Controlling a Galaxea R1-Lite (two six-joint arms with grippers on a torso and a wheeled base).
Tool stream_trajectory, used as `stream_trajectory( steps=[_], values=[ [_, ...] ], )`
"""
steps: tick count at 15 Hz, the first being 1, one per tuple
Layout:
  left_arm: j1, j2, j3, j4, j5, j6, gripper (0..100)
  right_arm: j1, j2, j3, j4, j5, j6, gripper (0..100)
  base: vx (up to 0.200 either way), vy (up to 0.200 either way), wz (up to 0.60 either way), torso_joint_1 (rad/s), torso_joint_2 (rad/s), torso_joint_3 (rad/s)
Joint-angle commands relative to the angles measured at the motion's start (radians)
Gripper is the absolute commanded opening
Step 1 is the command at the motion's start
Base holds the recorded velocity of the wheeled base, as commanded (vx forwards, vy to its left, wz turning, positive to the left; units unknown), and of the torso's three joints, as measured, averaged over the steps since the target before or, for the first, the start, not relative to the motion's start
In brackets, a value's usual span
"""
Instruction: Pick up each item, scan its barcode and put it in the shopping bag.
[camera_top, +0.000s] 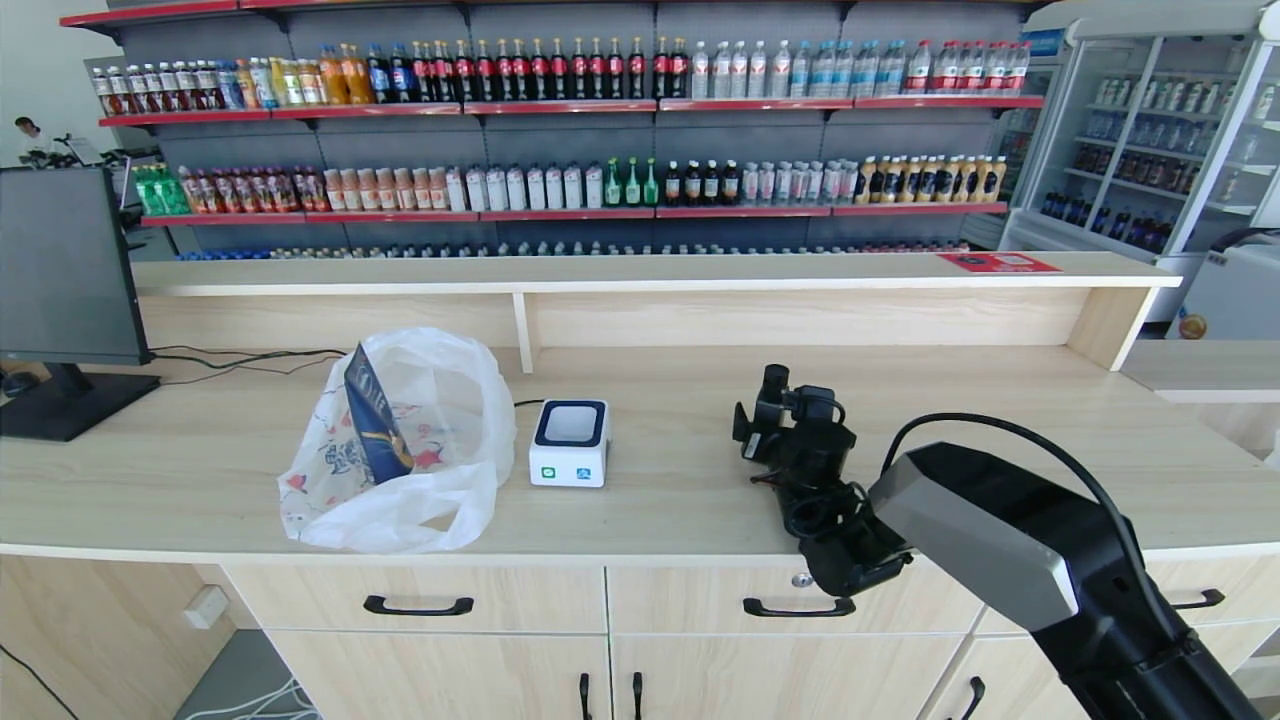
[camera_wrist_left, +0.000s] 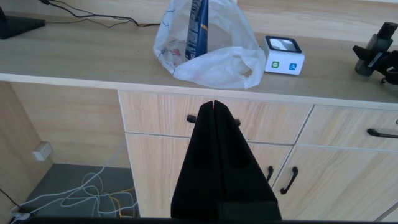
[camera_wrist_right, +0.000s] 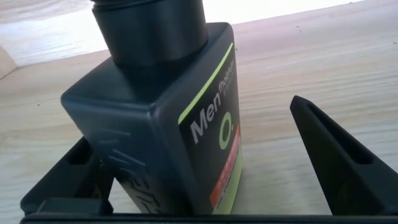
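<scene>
One black bottle (camera_wrist_right: 155, 118) at right gripper (camera_wrist_right: 193, 134), one scanner (camera_top: 569, 442), one bag (camera_top: 455, 400), one pouch (camera_top: 375, 420)

Bright, even light from above lay on the counter (camera_top: 680, 480), with only a soft shadow beneath the shopping bag (camera_top: 450, 440). The scanner (camera_top: 569, 442) carried pale glare on its window, and straight lines bowed toward the head view's edges.

I see wood counter (camera_top: 650, 510) w/ white scanner (camera_top: 570, 442) mid. Its 9 o'clock: shopping bag (camera_top: 400, 450). 3 o'clock: black bottle (camera_wrist_right: 168, 124). 10 o'clock: monitor (camera_top: 65, 270).
</scene>
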Motion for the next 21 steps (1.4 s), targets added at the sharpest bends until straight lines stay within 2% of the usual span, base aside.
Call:
stream_trajectory(
  steps=[1,9,10,21],
  values=[
    [0.0,0.0,0.0,0.0,0.0,-0.001,0,-0.005,0.008,-0.009,-0.002,0.0,0.0,100,0.0,0.0,0.0,0.0,0.0,0.0],
    [0.001,0.0,0.0,0.0,0.0,0.001,0,-0.01,0.02,-0.03,-0.002,0.0,0.0,100,0.0,0.0,0.0,0.0,0.0,0.0],
    [0.0,0.0,0.0,0.0,0.0,0.001,0,-0.008,0.02,-0.03,-0.003,0.0,-0.002,0,0.0,0.0,0.0,0.0,0.0,0.0],
    [0.0,0.0,0.0,0.0,0.0,-0.001,0,-0.01,0.008,-0.03,-0.019,0.006,-0.003,0,0.0,0.0,0.0,0.0,0.0,0.0]
  ],
)
